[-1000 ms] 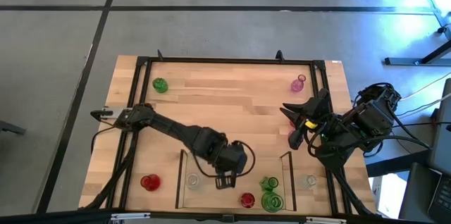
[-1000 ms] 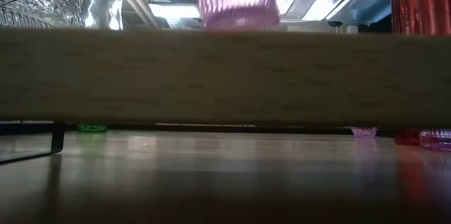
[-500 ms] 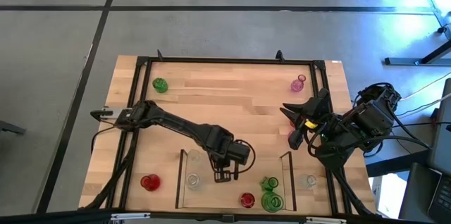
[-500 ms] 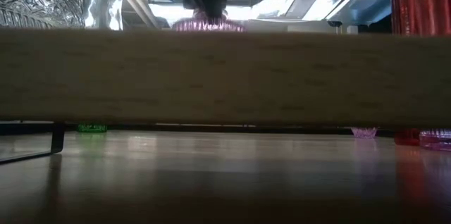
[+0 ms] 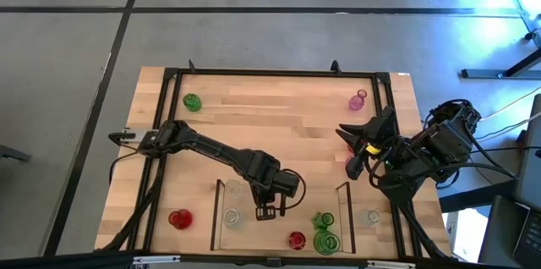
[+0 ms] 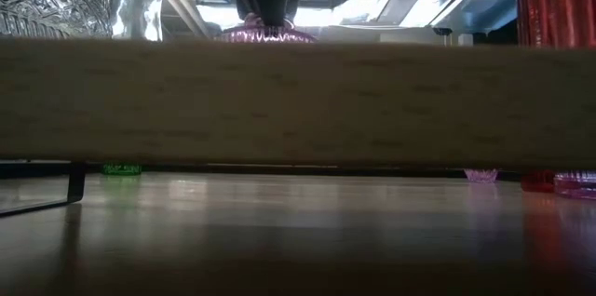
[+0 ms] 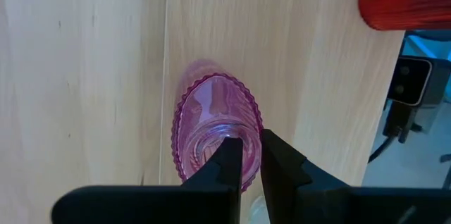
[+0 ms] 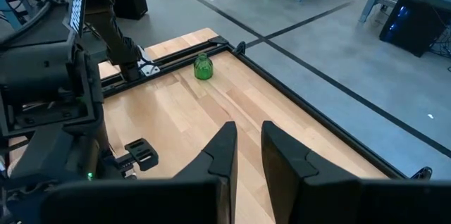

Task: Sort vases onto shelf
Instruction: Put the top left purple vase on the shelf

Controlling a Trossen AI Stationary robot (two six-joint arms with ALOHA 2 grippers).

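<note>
1. Left gripper (image 7: 245, 155) jaws nearly closed, pinching rim of pink vase (image 7: 215, 129), upright on shelf (image 5: 218, 200) floor, middle section.
2. Confirm base sits flat before release; open slowly, lift straight up, avoid snagging rim.
3. Mind clear vase (image 5: 231, 216) nearby.
4. Right gripper (image 8: 245, 139) parked at counter's right edge, jaws narrow, holding nothing.
</note>
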